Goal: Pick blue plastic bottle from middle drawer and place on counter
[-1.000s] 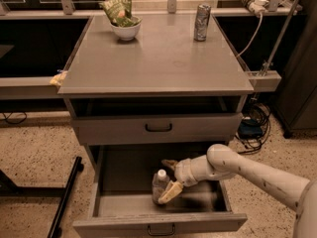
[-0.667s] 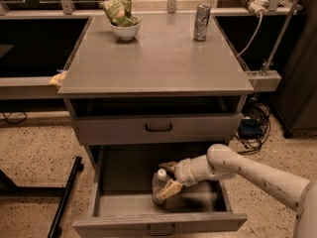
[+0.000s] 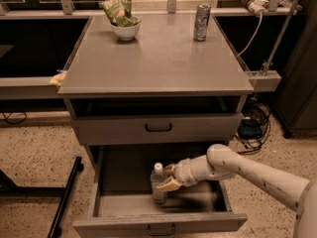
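The blue plastic bottle, clear with a white cap, stands upright in the tray of the open middle drawer, near its centre. My gripper reaches in from the right at the end of the pale arm. Its tan fingers sit on either side of the bottle's body and grip it. The bottle's base rests on or just above the drawer floor. The counter is the wide grey top of the cabinet above.
A metal drink can stands at the counter's back right. A white bowl with a green bag sits at the back left. A shut drawer front lies just above the open drawer. A black stand leg is on the floor at left.
The gripper and bottle have shifted very slightly left within the drawer. The arm holds nearly the same pose.
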### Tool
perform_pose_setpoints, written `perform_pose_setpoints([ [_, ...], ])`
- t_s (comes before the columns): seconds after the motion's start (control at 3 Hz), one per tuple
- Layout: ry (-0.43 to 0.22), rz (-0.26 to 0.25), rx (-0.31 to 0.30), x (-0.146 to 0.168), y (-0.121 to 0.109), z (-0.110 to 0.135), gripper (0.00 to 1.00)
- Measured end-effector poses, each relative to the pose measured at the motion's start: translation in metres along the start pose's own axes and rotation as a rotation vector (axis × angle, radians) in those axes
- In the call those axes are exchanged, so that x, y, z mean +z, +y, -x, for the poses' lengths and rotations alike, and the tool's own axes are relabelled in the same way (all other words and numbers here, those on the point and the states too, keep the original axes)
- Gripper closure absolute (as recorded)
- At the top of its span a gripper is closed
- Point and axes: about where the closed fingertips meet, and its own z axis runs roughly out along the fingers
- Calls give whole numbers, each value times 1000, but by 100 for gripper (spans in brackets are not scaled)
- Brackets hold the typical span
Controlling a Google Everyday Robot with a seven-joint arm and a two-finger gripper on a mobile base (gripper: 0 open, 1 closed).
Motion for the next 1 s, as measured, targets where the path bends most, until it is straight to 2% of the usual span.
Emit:
perform_pose_setpoints([
  [0.33,-19,-28,-14,-16,10,11,97],
  [0.67,-31,-76,-33,-45,22,40,100],
  [1.0,-34,-111,-49,-77,25,90,100],
])
